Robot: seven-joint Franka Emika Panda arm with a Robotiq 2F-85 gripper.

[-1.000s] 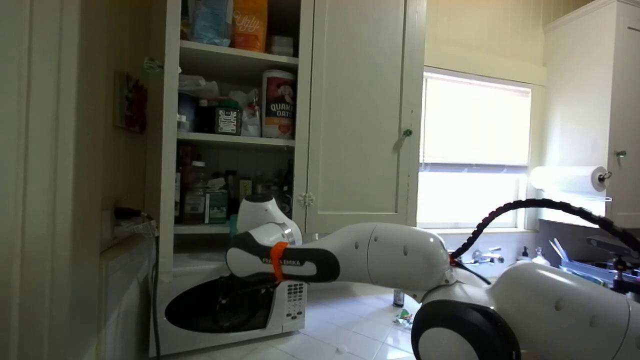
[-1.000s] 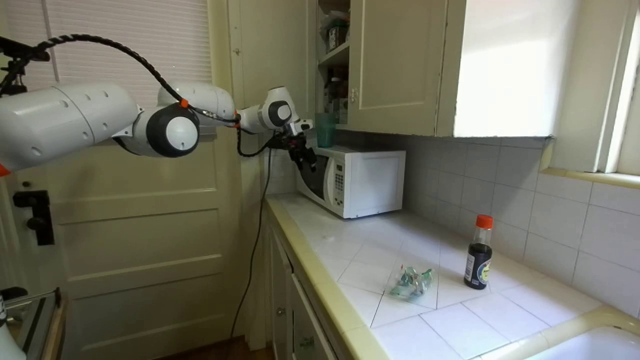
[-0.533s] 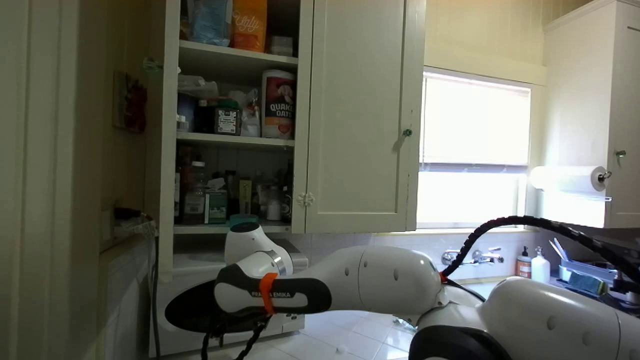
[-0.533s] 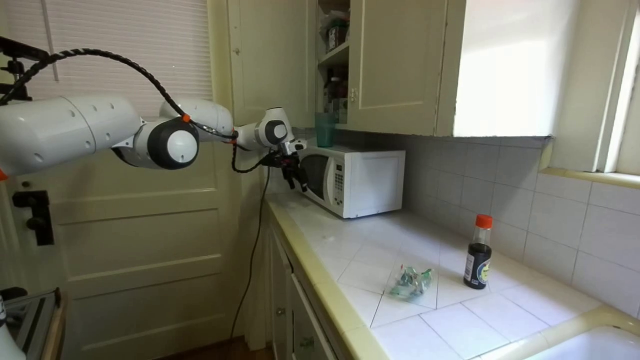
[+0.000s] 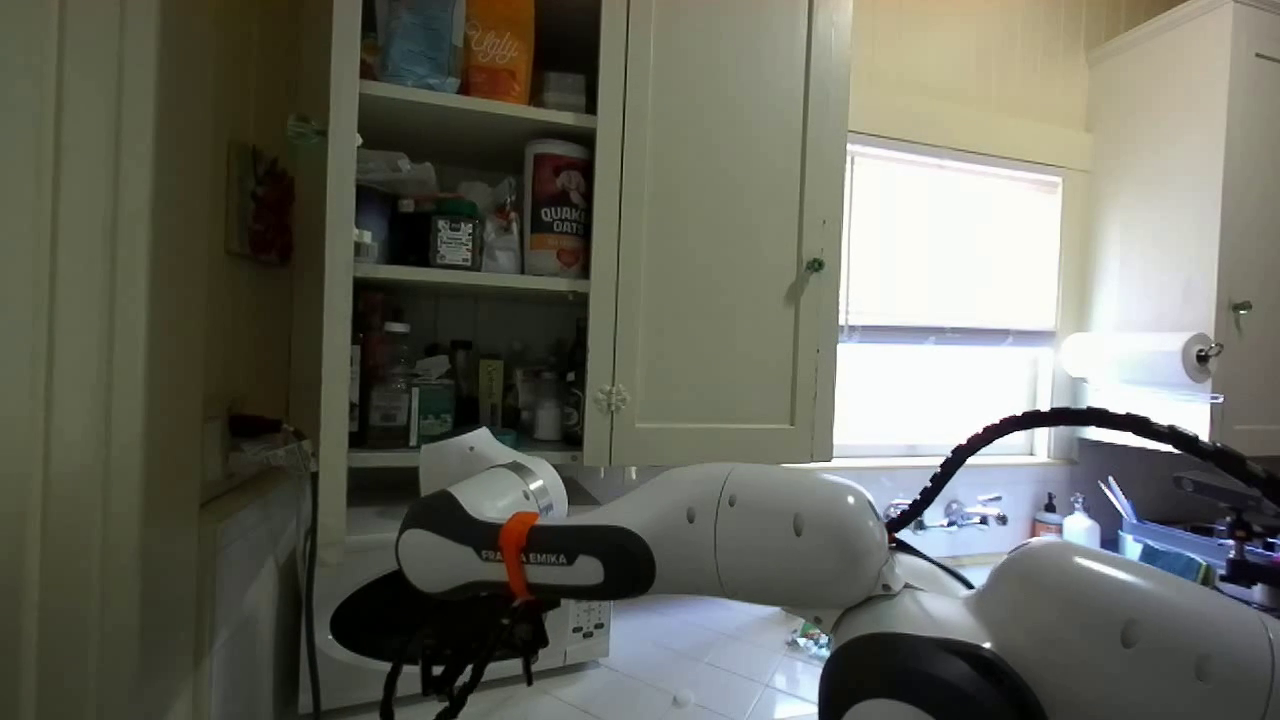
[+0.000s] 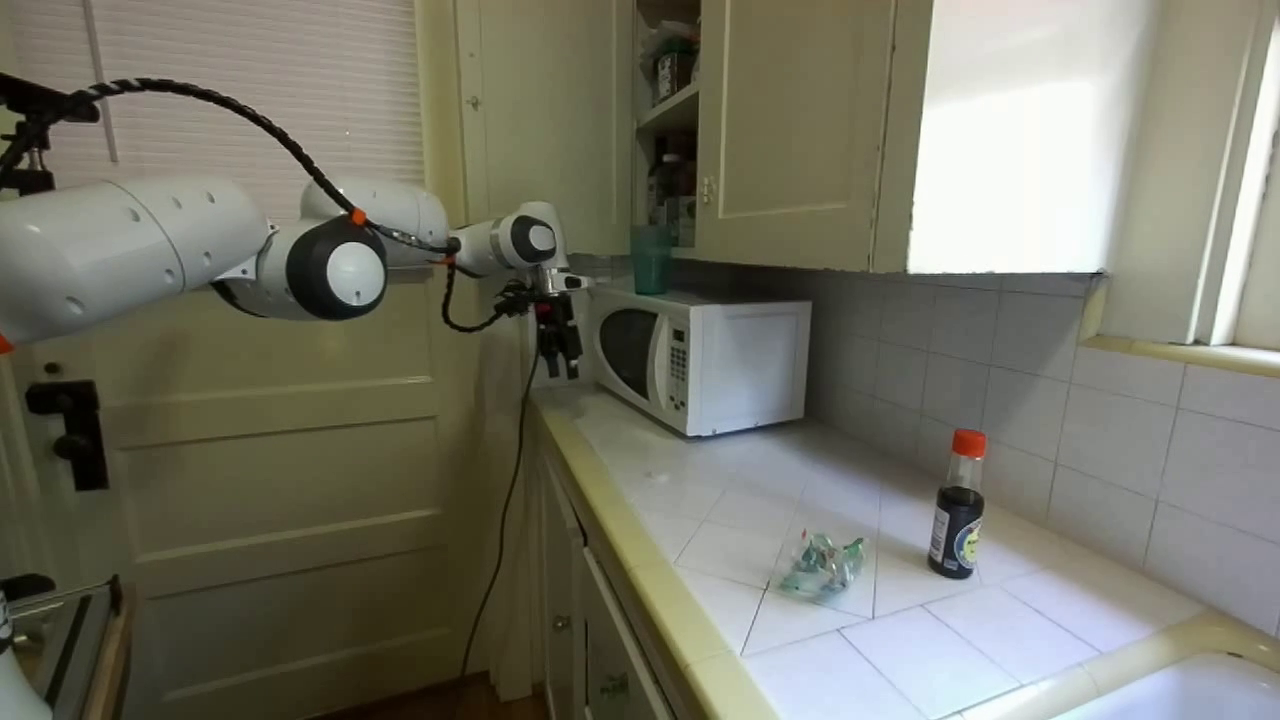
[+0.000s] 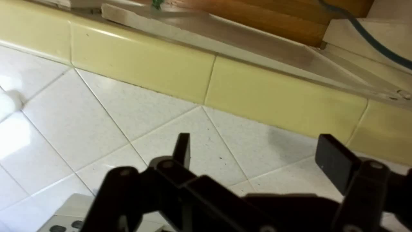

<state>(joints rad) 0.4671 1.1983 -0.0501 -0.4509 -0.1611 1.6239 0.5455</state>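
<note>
A: How does your arm [image 6: 160,240] stand?

B: It reaches out nearly level, and its end bends so that your claw [image 7: 257,146] points down. In an exterior view it crosses in front of the microwave [image 5: 365,620] and hides part of it from you.

A: What lies around you?

B: Your nearest obstacle is the microwave, on the counter [image 6: 900,640] just beside the claw, with a teal cup [image 6: 651,262] upright on top. A dark cord [image 7: 370,40] hangs beyond the counter. Well apart from your claw, a crumpled bag [image 6: 825,568] lies near an upright, red-capped bottle [image 6: 957,530]. Above the microwave, you face a packed cabinet [image 5: 470,280].

A: And your claw?

B: It is spread wide, and white tile [image 7: 222,141] shows between its fingers [image 7: 183,149]. You have it hanging above the counter, near the yellow edge [image 7: 283,93]. In an exterior view a gap shows between it and the microwave door [image 6: 628,345], so the two are apart.
</note>
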